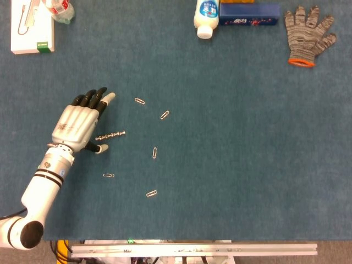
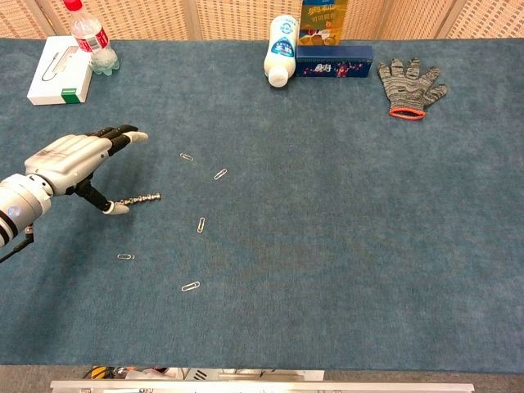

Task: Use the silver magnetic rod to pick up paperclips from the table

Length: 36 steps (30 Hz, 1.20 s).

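Your left hand point(image 1: 77, 124) hovered spread and empty over the table point(image 1: 247, 154), thumb just beside the near end of the silver magnetic rod point(image 1: 110, 135). Paperclips point(image 1: 154, 153) lay scattered to the rod's right.

The white bottle point(image 1: 205, 16) bears a blue label, its characters too small to read. Print on the blue box point(image 1: 250, 14) is likewise illegible.

Far edge of blue table point(image 1: 247, 165): white box point(image 1: 32, 30) at the left corner with a clear bottle point(image 1: 58, 9) touching its right side; white bottle point(image 1: 206, 16) lying near the middle, blue box point(image 1: 250, 14) just right of it, grey glove point(image 1: 309, 34) further right.
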{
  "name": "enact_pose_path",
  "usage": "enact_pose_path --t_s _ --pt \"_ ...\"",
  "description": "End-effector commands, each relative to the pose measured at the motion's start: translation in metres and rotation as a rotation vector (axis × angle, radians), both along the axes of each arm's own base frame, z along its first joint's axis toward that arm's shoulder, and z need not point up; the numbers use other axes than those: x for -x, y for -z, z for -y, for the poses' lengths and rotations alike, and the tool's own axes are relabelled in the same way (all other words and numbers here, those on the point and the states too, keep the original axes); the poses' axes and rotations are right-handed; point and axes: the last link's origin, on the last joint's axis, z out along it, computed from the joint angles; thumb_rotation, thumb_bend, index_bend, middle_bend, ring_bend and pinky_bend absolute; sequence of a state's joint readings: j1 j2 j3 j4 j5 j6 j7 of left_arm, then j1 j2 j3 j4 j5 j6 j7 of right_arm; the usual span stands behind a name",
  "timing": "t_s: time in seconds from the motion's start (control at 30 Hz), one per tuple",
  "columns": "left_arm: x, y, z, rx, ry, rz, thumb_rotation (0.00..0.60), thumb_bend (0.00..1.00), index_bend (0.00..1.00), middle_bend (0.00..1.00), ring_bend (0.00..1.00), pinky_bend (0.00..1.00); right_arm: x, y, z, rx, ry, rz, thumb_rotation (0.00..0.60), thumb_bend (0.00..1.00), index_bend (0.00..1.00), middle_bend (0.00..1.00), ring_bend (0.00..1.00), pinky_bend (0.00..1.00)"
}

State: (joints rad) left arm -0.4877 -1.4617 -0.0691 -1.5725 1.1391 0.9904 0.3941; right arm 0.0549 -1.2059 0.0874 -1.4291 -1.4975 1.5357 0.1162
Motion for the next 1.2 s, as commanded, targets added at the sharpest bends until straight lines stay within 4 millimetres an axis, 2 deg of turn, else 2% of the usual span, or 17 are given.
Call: enact_pose_path --t_s 0.03,0.93,1.2 --pt "0.002 0.002 -0.004 0.007 -0.012 -0.003 0.600 0.00 0.00 0.00 0.00 0.11 0.001 0.001 0.000 -0.003 0.002 0.001 0.600 0.00 0.19 0.20 0.19 0.35" --pt "0.011 0.012 -0.019 0.025 -0.063 -0.019 0.600 0.00 0.00 0.00 0.00 0.11 0.002 0.004 0.001 -0.019 0.007 0.006 0.600 0.00 0.19 0.20 0.19 0.35" --pt "0.020 0.006 -0.030 -0.018 -0.113 -0.005 0.600 0.00 0.00 0.00 0.00 0.11 0.004 0.005 -0.001 -0.019 0.014 0.010 0.600 0.00 0.19 0.20 0.19 0.35"
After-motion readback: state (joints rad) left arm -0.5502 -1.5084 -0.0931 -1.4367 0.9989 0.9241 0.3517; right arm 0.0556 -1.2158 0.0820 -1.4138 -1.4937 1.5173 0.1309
